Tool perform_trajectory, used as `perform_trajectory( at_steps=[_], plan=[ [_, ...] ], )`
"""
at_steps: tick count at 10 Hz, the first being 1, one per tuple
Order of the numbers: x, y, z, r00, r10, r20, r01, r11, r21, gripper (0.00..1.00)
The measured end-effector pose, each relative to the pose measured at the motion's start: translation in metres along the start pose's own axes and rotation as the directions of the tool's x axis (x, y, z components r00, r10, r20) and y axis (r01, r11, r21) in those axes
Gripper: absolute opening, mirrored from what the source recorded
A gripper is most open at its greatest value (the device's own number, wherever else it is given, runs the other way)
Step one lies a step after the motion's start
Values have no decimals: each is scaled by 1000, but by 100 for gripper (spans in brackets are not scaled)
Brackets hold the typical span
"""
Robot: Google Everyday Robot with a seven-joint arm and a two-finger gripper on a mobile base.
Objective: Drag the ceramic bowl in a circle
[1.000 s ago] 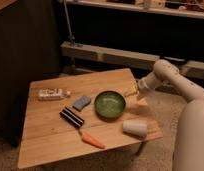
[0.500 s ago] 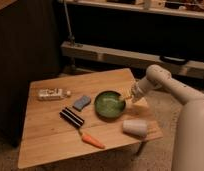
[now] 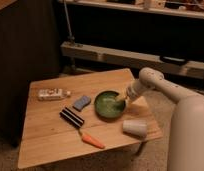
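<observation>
The ceramic bowl [image 3: 109,105] is round, shallow and glossy green with a paler centre. It sits on the wooden table [image 3: 55,135], right of the middle. My gripper [image 3: 121,98] comes in from the right on a white arm and reaches down over the bowl's right rim, its tip inside or on the rim.
A whitish cup [image 3: 134,128] lies on its side just in front of the bowl, near the table's right front corner. A carrot [image 3: 92,140], a dark bar [image 3: 72,117], a grey-blue sponge [image 3: 82,102] and a small lying bottle [image 3: 52,93] sit to the left. Shelving stands behind.
My arm has swung left and down, bringing the gripper from beside the bowl's right rim onto it. The bowl has not moved.
</observation>
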Motion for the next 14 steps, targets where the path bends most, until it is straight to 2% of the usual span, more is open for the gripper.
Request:
perform_trajectory(
  at_steps=[6, 7, 9, 10, 12, 13, 14],
  plan=[
    [-3, -14, 16, 999, 42, -30, -41, 999, 30, 53],
    [-3, -14, 15, 999, 42, -30, -41, 999, 30, 48],
    [-1, -14, 17, 998, 42, -37, -41, 999, 30, 30],
    [-2, -11, 18, 999, 38, -38, -37, 999, 29, 26],
    [-7, -7, 15, 999, 22, -44, -20, 999, 37, 26],
    [-19, 7, 15, 999, -9, -39, 10, 999, 38, 25],
    [-32, 23, 9, 999, -40, -29, 41, 998, 40, 20]
  ],
)
